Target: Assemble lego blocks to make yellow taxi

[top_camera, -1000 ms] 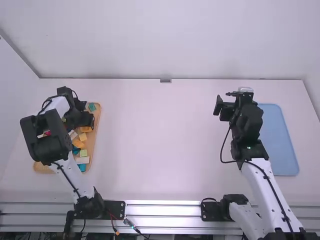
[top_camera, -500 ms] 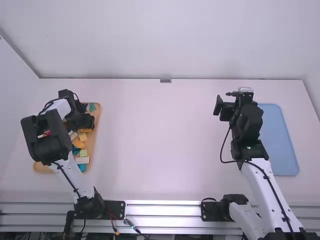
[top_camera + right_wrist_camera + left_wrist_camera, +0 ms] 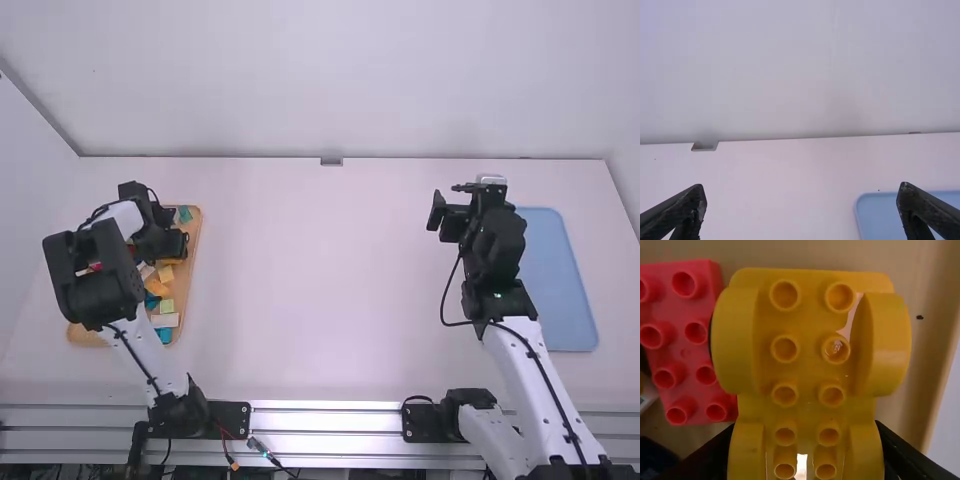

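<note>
left gripper (image 3: 172,243) at the tray (image 3: 188,270), pinching the yellow wheeled piece (image 3: 807,407); red block (image 3: 692,347) inside the tray, beside that piece; right gripper (image 3: 449,203) spread, well right of the tray.

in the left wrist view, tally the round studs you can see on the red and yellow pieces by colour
red studs: 8, one cut by the view's edge
yellow studs: 10
total: 18
</note>
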